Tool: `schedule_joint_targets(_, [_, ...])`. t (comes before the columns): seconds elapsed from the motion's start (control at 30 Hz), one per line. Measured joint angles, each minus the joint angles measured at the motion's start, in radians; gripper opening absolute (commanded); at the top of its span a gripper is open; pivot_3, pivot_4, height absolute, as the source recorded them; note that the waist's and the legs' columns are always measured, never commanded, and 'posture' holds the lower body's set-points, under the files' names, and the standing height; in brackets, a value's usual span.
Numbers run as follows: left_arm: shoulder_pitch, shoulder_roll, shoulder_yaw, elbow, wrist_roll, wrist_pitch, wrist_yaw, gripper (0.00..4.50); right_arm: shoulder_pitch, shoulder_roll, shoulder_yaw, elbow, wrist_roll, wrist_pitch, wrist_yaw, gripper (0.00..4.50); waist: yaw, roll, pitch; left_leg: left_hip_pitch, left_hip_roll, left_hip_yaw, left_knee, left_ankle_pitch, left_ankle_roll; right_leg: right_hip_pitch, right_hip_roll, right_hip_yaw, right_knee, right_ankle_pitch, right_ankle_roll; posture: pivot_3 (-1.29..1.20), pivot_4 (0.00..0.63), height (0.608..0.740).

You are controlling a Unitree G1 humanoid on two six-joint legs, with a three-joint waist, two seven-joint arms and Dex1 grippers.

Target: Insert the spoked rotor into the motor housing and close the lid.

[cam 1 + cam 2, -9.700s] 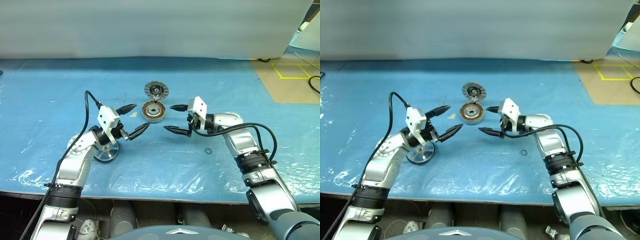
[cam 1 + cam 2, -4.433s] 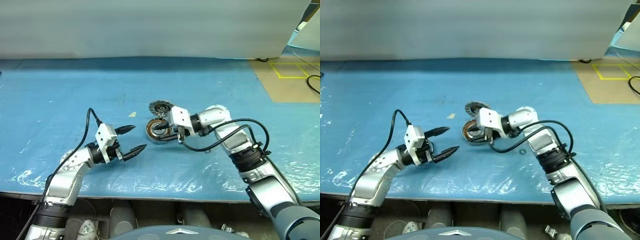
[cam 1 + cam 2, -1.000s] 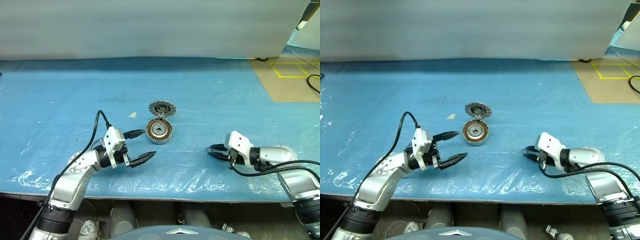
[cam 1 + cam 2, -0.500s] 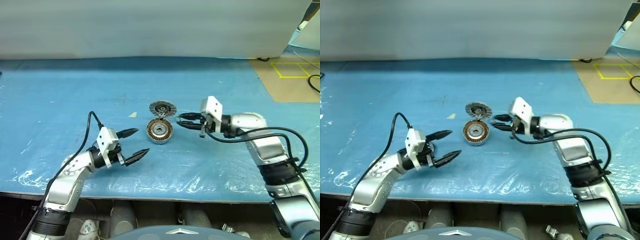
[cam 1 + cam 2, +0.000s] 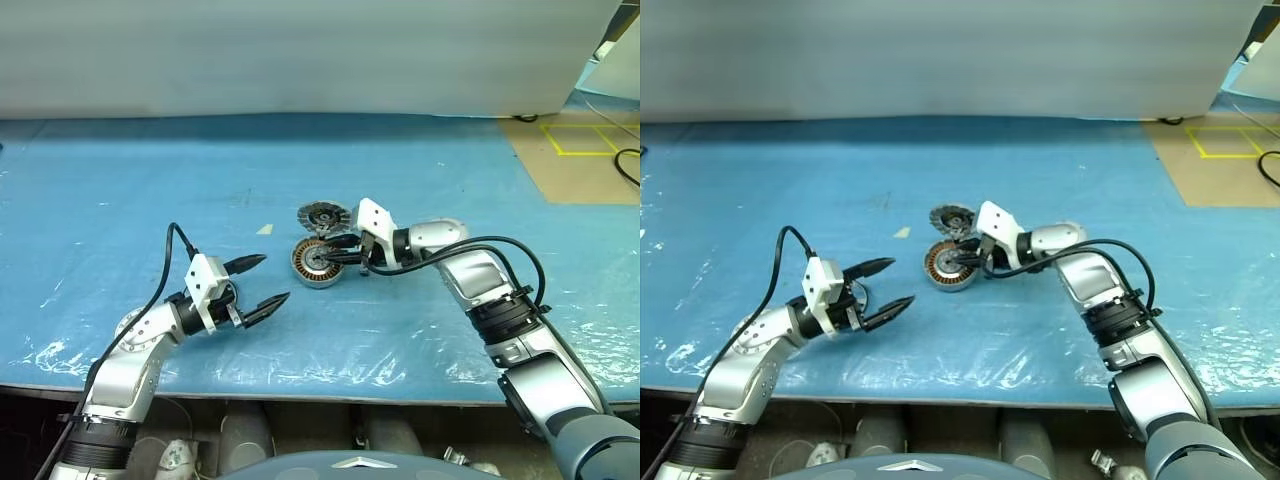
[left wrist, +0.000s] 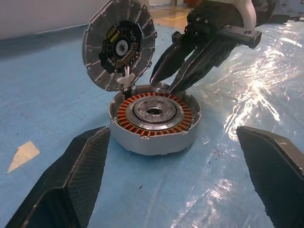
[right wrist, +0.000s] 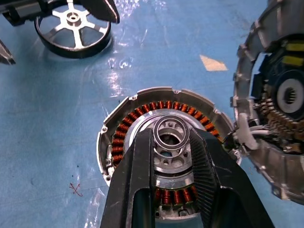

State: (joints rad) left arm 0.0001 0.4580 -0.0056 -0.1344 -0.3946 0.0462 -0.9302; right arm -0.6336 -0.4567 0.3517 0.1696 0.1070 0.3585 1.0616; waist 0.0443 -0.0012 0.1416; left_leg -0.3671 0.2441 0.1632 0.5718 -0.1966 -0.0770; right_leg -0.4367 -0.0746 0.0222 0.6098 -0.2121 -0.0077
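Blue plastic-covered table (image 5: 450, 170), pale wall (image 5: 300, 50)

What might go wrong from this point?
The right hand pinches a small ring by its edges over the housing; it may slip or seat crooked. The open lid stands close beside that hand and may get knocked. The spoked wheel lies on the table, not yet inserted.

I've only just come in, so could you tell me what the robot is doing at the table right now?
The right gripper holds a small metal ring over the hub of the motor housing, which sits on the blue table cover with its copper windings showing. The lid stands open on its hinge behind the housing. The left gripper is open and holds nothing, short of the housing. The spoked rotor lies on the cover by the left arm, not yet inserted.
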Motion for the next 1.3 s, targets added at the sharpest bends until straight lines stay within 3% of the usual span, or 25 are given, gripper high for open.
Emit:
schedule_joint_targets(0.83, [-0.017, 0.000, 0.000, 0.019, 0.001, -0.007, -0.003, 4.50, -0.016, 0.071, 0.012, 0.056, -0.064, -0.007, -0.035, 0.68, 0.000, 0.000, 0.000, 0.001, 0.000, 0.000, 0.001, 0.000, 0.000, 0.000, 0.000, 0.001, 0.002, 0.000, 0.000, 0.00, 0.150, 0.740])
schedule_joint_targets(1.3, [-0.020, 0.002, 0.000, 0.018, 0.001, -0.005, -0.003, 4.50, -0.033, 0.055, 0.013, 0.091, -0.088, -0.034, -0.034, 0.68, 0.000, 0.000, 0.000, 0.001, 0.000, 0.000, 0.001, 0.000, 0.000, 0.000, 0.000, 0.001, 0.002, 0.000, 0.000, 0.00, 0.150, 0.740])
